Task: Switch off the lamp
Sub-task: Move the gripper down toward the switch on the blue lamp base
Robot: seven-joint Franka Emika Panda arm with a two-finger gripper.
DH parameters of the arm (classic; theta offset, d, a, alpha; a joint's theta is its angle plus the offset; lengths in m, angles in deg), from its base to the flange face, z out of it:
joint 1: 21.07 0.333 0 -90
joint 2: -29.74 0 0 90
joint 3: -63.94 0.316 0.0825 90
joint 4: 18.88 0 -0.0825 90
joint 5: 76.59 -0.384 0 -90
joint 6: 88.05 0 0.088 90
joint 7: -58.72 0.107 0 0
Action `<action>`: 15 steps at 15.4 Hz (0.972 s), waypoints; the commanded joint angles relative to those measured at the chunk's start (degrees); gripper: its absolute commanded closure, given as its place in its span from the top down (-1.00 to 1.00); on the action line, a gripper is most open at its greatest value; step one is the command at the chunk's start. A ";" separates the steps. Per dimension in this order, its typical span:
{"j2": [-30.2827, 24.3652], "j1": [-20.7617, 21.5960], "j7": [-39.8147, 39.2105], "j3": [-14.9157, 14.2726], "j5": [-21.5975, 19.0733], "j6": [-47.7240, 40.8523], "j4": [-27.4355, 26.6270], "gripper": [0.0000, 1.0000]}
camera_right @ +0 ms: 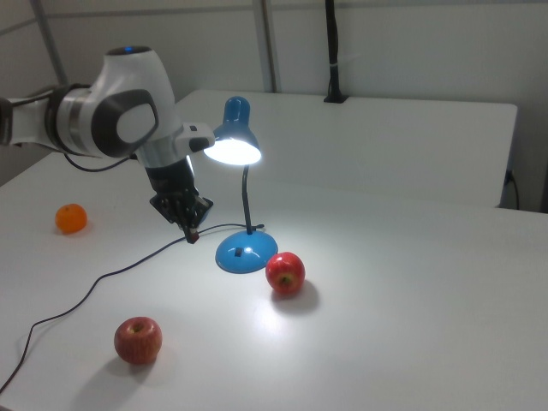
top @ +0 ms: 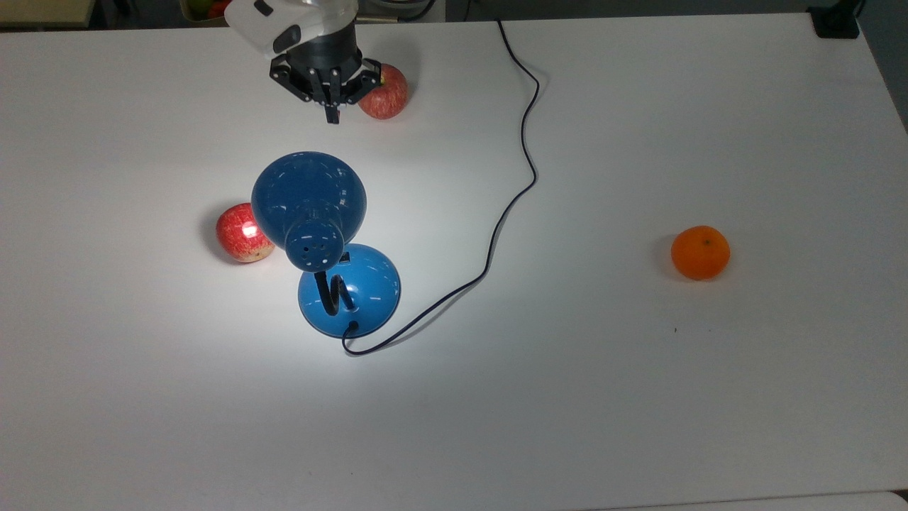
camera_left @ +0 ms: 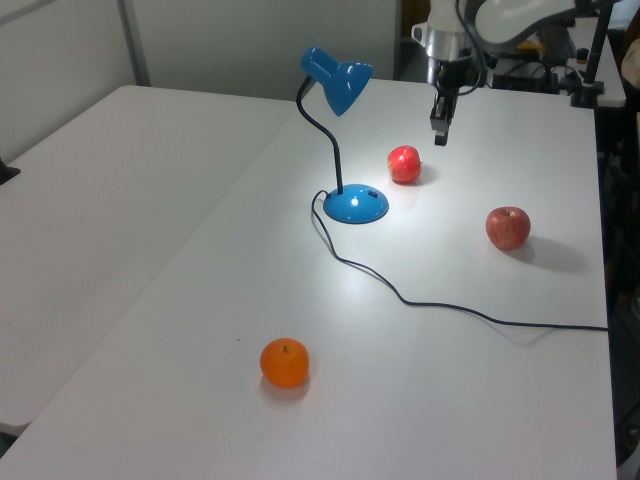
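The lamp [top: 347,287] stands on the white tabletop [top: 638,390], left of centre in the top view, its round blue base flat on the surface and its black neck curving up to the blue shade [top: 309,199]. The bulb is lit: in the right view the mouth of the shade glows white, and a bright pool of light lies on the tabletop around the base. A thin black cord [top: 507,206] leaves the base on its near side in the top view, loops to the top view's right and snakes away to the far edge. Just beside the base, on the top view's left, lies a red apple [top: 243,232] with a bright glint from the light on it. A second apple [top: 386,92] lies near the far edge in the top view, and the gripper [top: 331,113] hangs just to the top view's left of it, above the tabletop, pointing down, well apart from the lamp. Its fingers are drawn together into a narrow tip and hold nothing. An orange [top: 700,252] lies well off to the top view's right, alone.
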 commanded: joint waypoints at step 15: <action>14.62 -0.40 -1.18 -0.42 3.65 36.84 -4.09 -1.00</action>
